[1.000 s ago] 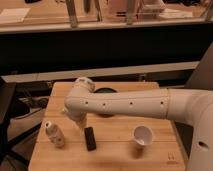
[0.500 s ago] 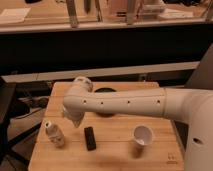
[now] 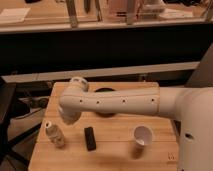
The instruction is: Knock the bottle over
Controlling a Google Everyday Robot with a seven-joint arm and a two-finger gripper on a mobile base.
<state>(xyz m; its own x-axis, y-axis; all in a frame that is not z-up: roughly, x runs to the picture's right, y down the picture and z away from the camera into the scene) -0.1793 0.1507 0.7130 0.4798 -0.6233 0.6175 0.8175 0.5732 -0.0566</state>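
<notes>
The bottle [image 3: 54,134] is small and whitish-beige with a round white cap. It stands upright near the front left of the wooden table [image 3: 115,155]. My white arm reaches in from the right across the table. The gripper [image 3: 68,119] is at the arm's left end, just above and to the right of the bottle, close to its cap. I cannot tell whether it touches the bottle.
A black oblong object [image 3: 90,138] lies on the table right of the bottle. A white open cup [image 3: 143,135] stands at the front right. A dark round object [image 3: 106,93] sits partly hidden behind my arm. A dark chair [image 3: 10,115] stands left of the table.
My arm's end has moved left and down towards the bottle. The bottle, cup and black object have not moved.
</notes>
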